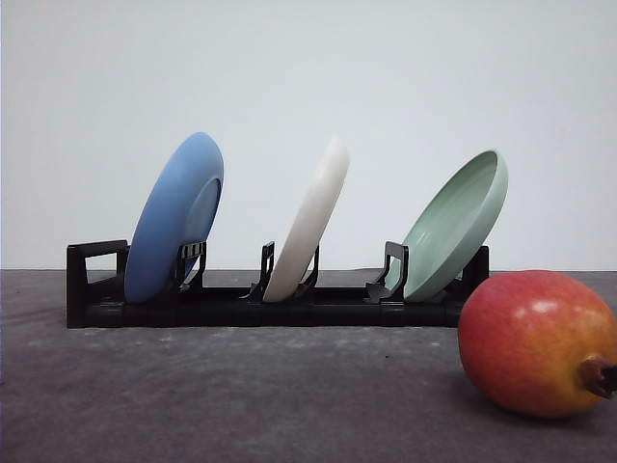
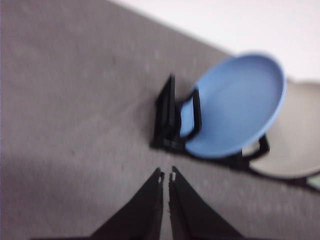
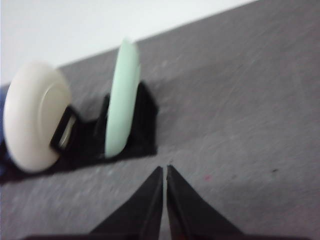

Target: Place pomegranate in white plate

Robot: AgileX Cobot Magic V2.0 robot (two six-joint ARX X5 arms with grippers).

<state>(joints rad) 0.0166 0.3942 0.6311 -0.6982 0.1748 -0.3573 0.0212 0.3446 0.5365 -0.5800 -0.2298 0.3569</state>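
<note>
We find the pomegranate (image 1: 536,343) lying on the grey table (image 1: 241,395) at the front right, close to the camera, on the side of the robot's right arm, so we judge the right claw (image 3: 164,172) the nearer one for the pick. The fruit lies on its side, and its dark crown stub (image 1: 600,376) points right, so the long axis runs roughly left to right across the table. The white plate (image 1: 310,220) stands tilted in the middle slot of the black rack (image 1: 96,289), behind and to the left of the fruit and well apart from it, between the blue plate (image 1: 175,217) and the pale green plate (image 1: 458,224).

Both claws are pressed together and pinch nothing. The right claw hangs above bare table just in front of the rack, near the pale green plate. The left claw (image 2: 166,177) hangs near the blue plate at the rack's left end.

The fruit's right edge is cut off in the front view. Both wrist views are blurred, and we cannot judge how high either claw hangs.
</note>
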